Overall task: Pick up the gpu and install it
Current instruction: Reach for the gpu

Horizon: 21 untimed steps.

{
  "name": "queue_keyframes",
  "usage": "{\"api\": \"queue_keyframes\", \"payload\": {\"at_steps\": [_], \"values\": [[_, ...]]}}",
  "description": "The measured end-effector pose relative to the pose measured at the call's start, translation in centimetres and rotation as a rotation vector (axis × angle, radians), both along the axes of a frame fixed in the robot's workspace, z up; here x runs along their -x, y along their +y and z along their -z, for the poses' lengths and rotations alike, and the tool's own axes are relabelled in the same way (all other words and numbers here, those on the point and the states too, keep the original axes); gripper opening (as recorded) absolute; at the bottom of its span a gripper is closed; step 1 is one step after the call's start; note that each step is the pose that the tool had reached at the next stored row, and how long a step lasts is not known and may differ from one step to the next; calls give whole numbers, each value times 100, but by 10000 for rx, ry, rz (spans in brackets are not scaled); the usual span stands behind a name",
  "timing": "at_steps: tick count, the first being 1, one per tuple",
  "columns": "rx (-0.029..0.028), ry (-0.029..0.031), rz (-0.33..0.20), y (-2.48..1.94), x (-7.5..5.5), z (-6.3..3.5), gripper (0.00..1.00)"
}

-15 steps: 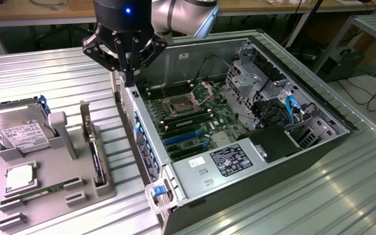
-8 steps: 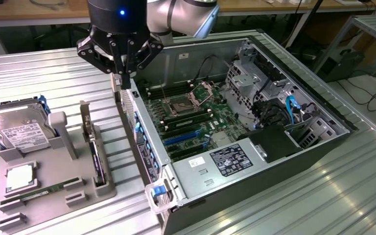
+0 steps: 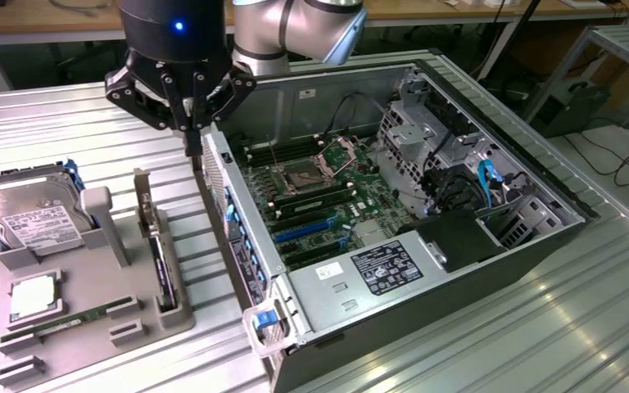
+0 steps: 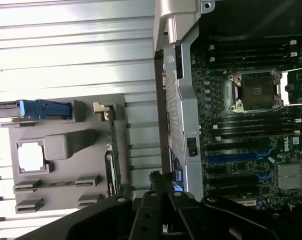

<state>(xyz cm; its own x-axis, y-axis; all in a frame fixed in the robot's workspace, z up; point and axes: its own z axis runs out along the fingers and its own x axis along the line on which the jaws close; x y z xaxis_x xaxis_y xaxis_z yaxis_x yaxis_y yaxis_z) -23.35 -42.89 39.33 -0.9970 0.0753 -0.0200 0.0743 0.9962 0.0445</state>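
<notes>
The gpu (image 3: 157, 255) stands on its edge in a slot of the grey holder tray (image 3: 96, 327), silver end bracket (image 3: 142, 201) at the far end; in the wrist view it appears edge-on as a thin dark strip (image 4: 111, 150). My gripper (image 3: 193, 147) hangs above the gap between the tray and the open computer case (image 3: 227, 213), beyond the bracket end of the card and apart from it. Its fingers meet in one point with nothing between them, as in the wrist view (image 4: 161, 181).
The tray also holds a silver hard drive (image 3: 33, 219) with a blue rail (image 4: 43, 108), a processor (image 3: 33, 296) and a memory stick (image 3: 69, 318). Inside the case lie the motherboard (image 3: 314, 184), blue expansion slots (image 3: 304, 232) and a power supply (image 3: 380, 268). Ribbed metal table all around.
</notes>
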Motion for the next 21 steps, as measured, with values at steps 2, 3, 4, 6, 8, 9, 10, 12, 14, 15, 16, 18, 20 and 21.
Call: {"api": "queue_keyframes", "payload": {"at_steps": [2, 3, 4, 6, 8, 9, 10, 12, 14, 15, 16, 18, 20, 21], "values": [[0, 0, -2, -10, 30, 0, 11], [0, 0, -3, -16, 50, 0, 11], [0, -1, -4, -22, 70, 0, 11], [0, 0, -4, -33, 105, 0, 11], [0, 0, -7, -44, 138, 0, 11], [0, 0, -8, -47, 151, 0, 11], [0, 0, -9, -51, 163, 0, 11], [0, 0, -11, -60, 191, 0, 11], [0, 0, -14, -74, 233, 0, 11], [0, -1, -15, -78, 246, 0, 11], [0, 0, -16, -83, 259, 0, 11], [0, 0, -19, -91, 280, 0, 11], [0, 0, -20, -98, 301, 0, 11], [1, 0, -20, -101, 312, 0, 11]]}}
